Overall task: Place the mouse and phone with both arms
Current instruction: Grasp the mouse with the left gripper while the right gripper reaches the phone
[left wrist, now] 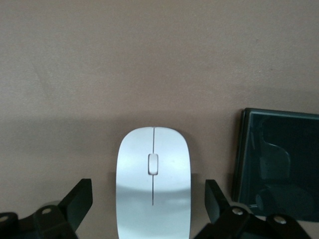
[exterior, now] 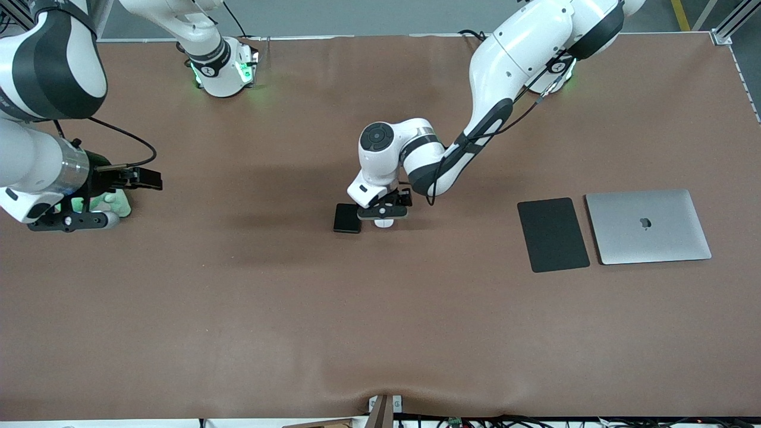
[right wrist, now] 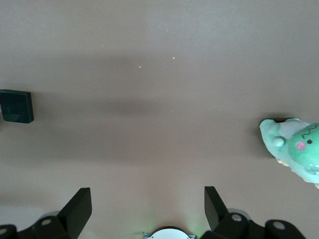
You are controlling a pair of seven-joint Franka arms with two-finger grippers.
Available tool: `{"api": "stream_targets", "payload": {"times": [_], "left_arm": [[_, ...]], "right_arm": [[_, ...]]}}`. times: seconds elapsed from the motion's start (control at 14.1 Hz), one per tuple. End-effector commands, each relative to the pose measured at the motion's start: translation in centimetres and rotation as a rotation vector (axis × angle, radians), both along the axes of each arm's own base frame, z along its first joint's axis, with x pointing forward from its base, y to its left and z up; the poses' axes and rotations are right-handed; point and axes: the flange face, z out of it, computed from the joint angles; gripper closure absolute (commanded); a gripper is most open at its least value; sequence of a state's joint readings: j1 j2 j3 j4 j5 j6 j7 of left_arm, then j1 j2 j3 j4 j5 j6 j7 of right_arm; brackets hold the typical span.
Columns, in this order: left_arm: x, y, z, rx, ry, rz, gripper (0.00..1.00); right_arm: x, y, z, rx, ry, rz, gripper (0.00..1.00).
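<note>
The white mouse [left wrist: 153, 179] lies on the brown table between the fingers [left wrist: 79, 199] of my left gripper [left wrist: 149, 201]. The gripper is open, with a gap on each side of the mouse. In the front view the left gripper [exterior: 383, 211] is low over the mouse [exterior: 384, 224] at mid-table and hides most of it. The black phone [exterior: 348, 218] [left wrist: 279, 164] lies flat right beside the mouse, toward the right arm's end. My right gripper [exterior: 70, 221] [right wrist: 147, 204] hangs open over the right arm's end of the table with nothing in it. The phone [right wrist: 16, 105] shows small in the right wrist view.
A green plush toy [exterior: 116, 203] [right wrist: 297, 149] sits by the right gripper. A flat black mouse pad [exterior: 553, 234] and a closed silver laptop [exterior: 648, 226] lie side by side toward the left arm's end. The brown table cover [exterior: 380, 333] is bare nearer the camera.
</note>
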State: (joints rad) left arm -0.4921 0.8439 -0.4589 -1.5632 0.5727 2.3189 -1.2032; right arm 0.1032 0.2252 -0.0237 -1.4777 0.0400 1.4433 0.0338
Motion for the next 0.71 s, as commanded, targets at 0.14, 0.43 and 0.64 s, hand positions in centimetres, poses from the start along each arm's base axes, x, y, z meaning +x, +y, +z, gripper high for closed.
{"api": "stream_targets", "payload": {"times": [0.14,0.43,0.64], "left_arm": [[0.5,-1.1,-1.0,-0.032,-0.015,0.023,0.00],[0.3,-1.1,-1.2,-0.033,-0.009,0.040,0.28],[0.5,-1.2,-0.7,-0.046,0.004,0.060,0.64]], "right_arm": [[0.7,1.3,-1.2,0.028,0.004,-0.033,0.00],[1.0,2.9,-1.7,0.040,-0.002,-0.049,0.00],[1.3,4.7,-2.4,0.056,-0.006,-0.066,0.00]]}}
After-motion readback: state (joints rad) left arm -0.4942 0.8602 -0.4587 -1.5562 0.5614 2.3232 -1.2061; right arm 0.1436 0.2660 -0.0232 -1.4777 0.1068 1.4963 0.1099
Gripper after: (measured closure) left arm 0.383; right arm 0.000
